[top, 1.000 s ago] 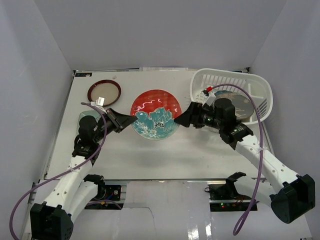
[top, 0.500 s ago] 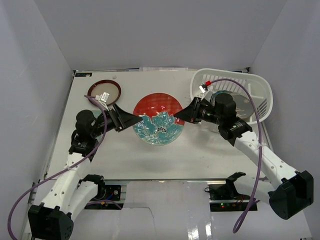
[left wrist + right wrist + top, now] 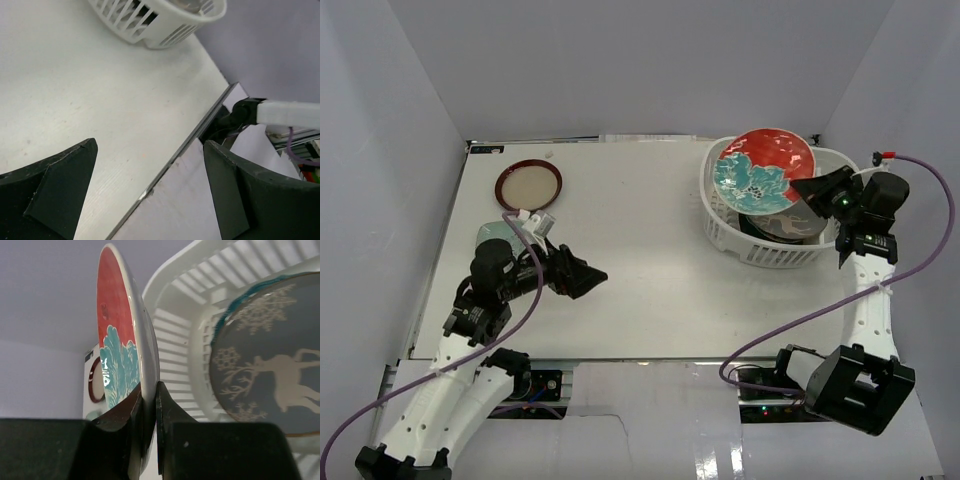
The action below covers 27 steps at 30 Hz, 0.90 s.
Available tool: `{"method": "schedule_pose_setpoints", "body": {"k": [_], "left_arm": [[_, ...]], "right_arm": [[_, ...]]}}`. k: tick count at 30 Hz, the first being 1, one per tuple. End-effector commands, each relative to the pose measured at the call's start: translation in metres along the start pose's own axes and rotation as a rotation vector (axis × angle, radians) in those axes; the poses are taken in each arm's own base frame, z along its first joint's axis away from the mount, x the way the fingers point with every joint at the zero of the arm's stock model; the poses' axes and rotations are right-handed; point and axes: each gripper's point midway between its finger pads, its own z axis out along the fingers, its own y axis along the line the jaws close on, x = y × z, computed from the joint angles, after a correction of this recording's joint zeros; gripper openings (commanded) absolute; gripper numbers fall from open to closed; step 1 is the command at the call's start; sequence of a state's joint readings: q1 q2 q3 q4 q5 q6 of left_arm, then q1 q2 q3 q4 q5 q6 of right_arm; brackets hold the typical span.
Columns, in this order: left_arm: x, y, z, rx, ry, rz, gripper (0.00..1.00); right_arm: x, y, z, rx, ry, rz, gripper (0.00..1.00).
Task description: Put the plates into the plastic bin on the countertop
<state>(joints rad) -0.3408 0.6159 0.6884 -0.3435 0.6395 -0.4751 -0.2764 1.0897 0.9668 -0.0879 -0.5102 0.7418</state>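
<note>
— Where do your cameras look from?
— My top one looks down over the whole countertop (image 3: pixel 660 260). My left wrist one looks low across it, my right one close; all share the plastic bin (image 3: pixel 752 247).

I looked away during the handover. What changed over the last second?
The right gripper closed on the floral plate and carried it right, over the plastic bin. The left gripper let go, opened and drew back. The dark-rimmed plate and deer plate stayed put.

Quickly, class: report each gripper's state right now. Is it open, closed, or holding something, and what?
Left gripper: open, holding nothing.
Right gripper: closed on the rim of the red-teal floral plate.
</note>
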Motion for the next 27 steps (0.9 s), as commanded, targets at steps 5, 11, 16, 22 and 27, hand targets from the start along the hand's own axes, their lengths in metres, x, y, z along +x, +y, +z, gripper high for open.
{"method": "schedule_pose_setpoints", "body": {"k": [5, 11, 16, 22, 27], "left_arm": [[0.033, 0.031, 0.008, -0.104, 0.061, 0.027, 0.98], [0.040, 0.027, 0.009, -0.094, 0.080, 0.025, 0.98], [0.039, 0.027, 0.005, -0.103, 0.058, 0.029, 0.98], [0.038, 0.027, 0.005, -0.103, 0.055, 0.027, 0.98], [0.037, 0.028, 0.004, -0.115, 0.045, 0.028, 0.98]], "right_arm": [[-0.043, -0.042, -0.008, 0.165, -0.141, 0.036, 0.08], [-0.045, -0.084, -0.017, 0.314, -0.180, 0.051, 0.08], [-0.026, -0.114, -0.014, 0.388, -0.137, 0.091, 0.08], [-0.016, -0.128, -0.019, 0.449, -0.096, 0.064, 0.38], [-0.006, -0.139, -0.028, 0.508, -0.071, 0.039, 0.79]]}}
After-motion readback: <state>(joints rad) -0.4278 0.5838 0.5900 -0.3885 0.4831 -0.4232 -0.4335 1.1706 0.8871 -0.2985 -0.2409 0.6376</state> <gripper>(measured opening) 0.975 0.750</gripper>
